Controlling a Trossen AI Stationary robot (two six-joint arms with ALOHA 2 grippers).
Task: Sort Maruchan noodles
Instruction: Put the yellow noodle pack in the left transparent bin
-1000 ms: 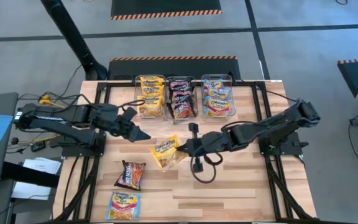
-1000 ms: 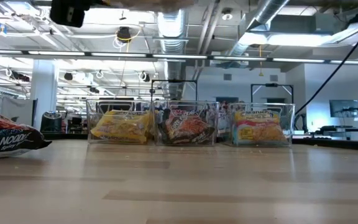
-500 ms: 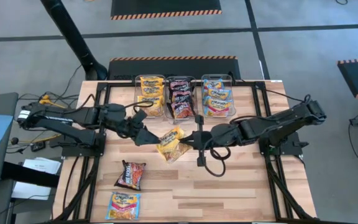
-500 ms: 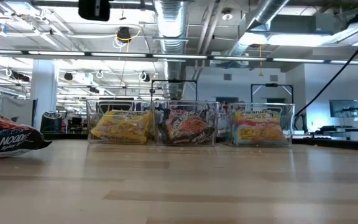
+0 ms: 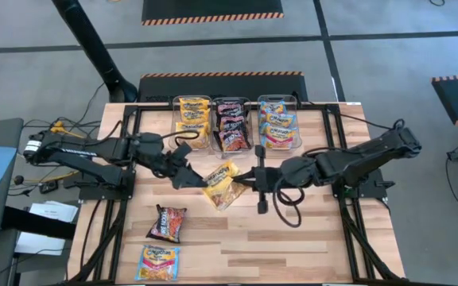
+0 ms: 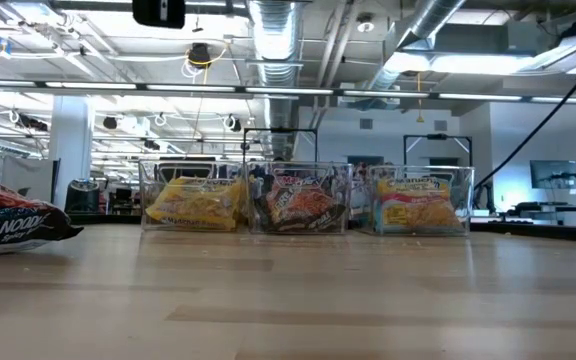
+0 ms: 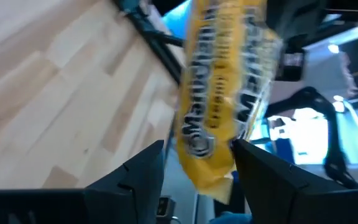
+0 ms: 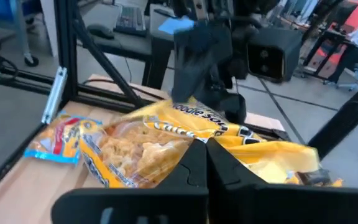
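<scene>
A yellow noodle packet (image 5: 221, 184) (image 8: 148, 140) (image 7: 222, 93) hangs in the air over the table's middle, between my two grippers. My right gripper (image 5: 250, 179) (image 8: 205, 155) is shut on it from the right. My left gripper (image 5: 196, 178) (image 7: 197, 171) is at the packet's left end, open. Its fingers stand on either side of that end, with a sliver of gap on one side. A maroon packet (image 5: 168, 223) (image 6: 8, 225) and a light blue and orange packet (image 5: 158, 261) lie flat near the table's near-left corner. My right gripper pinches the yellow packet's right-hand edge (image 8: 188, 146) between its two shut fingers. It comes in roughly level from the table's right side. The packet is lifted clear of the table and reaches out toward my left gripper.
Three clear bins stand in a row at the far edge. One holds yellow packets (image 5: 193, 121), one maroon (image 5: 231, 123) and one light blue (image 5: 278, 123). The same row of bins (image 6: 303, 200) shows in the low view. A black frame (image 5: 126, 143) borders the table. Bare wood lies to the near right.
My right gripper has raised the yellow packet higher and carried it a little toward the far edge, turning it. My left gripper has moved right, toward the packet, until its fingers came around the packet's left end.
</scene>
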